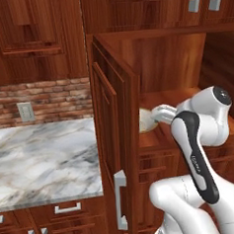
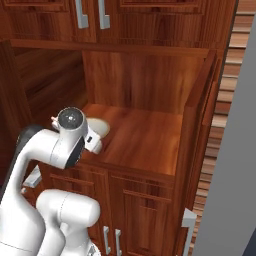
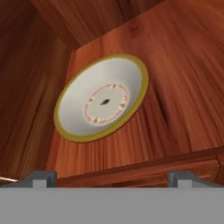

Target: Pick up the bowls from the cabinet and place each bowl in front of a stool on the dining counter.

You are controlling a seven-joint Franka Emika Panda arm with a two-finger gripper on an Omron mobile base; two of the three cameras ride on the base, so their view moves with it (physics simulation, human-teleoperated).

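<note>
My gripper [image 3: 112, 178] is spread wide, holding nothing, facing a bowl [image 3: 102, 98] lying on the cabinet [image 2: 145, 135] shelf.

Red brick backsplash [image 1: 48, 99] above grey-veined marble worktop [image 1: 42, 159], wall outlet [image 1: 25, 111].

Cream bowl [image 3: 102, 99], olive-tan rim, dark centre speck; reddish-brown cabinet [image 3: 183, 87].
</note>
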